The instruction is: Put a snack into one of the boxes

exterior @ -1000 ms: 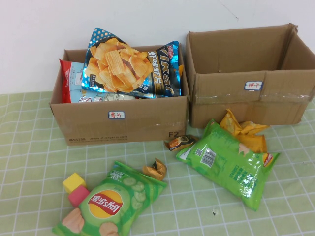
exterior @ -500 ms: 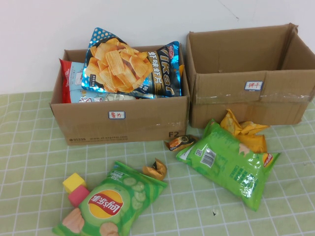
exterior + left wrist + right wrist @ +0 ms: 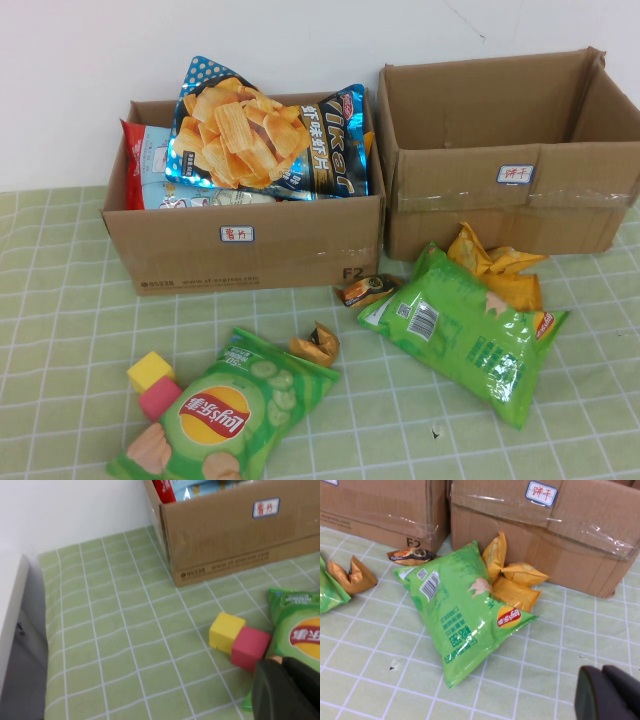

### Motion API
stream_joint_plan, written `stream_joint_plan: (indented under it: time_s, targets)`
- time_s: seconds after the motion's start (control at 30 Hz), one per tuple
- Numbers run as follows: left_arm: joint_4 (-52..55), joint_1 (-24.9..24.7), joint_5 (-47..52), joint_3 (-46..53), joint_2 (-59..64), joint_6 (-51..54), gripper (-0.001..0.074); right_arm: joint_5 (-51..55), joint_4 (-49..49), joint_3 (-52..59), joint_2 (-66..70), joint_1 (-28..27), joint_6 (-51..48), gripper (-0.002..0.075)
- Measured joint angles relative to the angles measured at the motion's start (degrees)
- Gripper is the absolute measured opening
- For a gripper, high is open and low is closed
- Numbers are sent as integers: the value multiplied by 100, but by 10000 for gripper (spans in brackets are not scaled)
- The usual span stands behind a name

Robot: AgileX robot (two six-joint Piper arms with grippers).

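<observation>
Two cardboard boxes stand at the back. The left box [image 3: 250, 250] holds a blue chip bag [image 3: 270, 135] and other packets. The right box [image 3: 500, 215] looks empty from here. On the cloth lie a green Lay's bag [image 3: 225, 410], a second green bag [image 3: 460, 325], orange packets [image 3: 495, 265], a small orange snack [image 3: 315, 345] and a small dark snack [image 3: 368, 290]. Neither gripper shows in the high view. My left gripper [image 3: 285, 690] is shut and empty, high up in front of the green Lay's bag [image 3: 300, 630]. My right gripper [image 3: 607, 692] is shut and empty, near the second green bag [image 3: 465, 610].
A yellow cube [image 3: 150, 370] and a pink cube [image 3: 158, 397] sit just left of the Lay's bag. The green checked cloth [image 3: 60, 300] covers the table. A white wall stands behind the boxes. A grey edge [image 3: 20, 645] shows at the table's left side.
</observation>
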Motion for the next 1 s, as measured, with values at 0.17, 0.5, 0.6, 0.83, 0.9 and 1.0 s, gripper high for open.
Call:
stream_joint_plan:
  time_s: [0.17, 0.5, 0.6, 0.83, 0.9, 1.0]
  targets:
    - [0, 0, 75, 0, 0, 0, -3, 9, 0, 0, 0, 0, 0, -2]
    - [693, -51, -1656, 1089, -719, 0, -2, 9, 0, 0, 0, 0, 0, -2]
    - [798, -51, -2376, 1742, -753, -275, -2, 9, 0, 0, 0, 0, 0, -2]
    - [1026, -227, -1614, 1903, -775, -1035, -2, 9, 0, 4, -10, 0, 0, -2]
    - [1047, -285, -1579, 1890, -775, -1140, -3, 9, 0, 4, -10, 0, 0, -2]
    - [1086, -321, -1538, 1881, -775, -1371, -2, 9, 0, 4, -10, 0, 0, -2]
